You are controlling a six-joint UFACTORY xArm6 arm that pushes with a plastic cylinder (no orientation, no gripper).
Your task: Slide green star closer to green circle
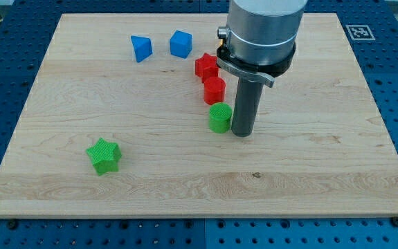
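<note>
Tip [242, 133] down on the wooden board [323, 159], just beside the green circle [219, 118], on its right side in the view. No jaws here, only a plain rod, holding nothing. Green star [104, 155] far off, near the view's bottom left, not touched yet. Push probably not begun. Next, likely: go around to the star's left side, then shove it right and a little up, toward the circle. Red blocks [211, 79] sitting close above the circle.
</note>
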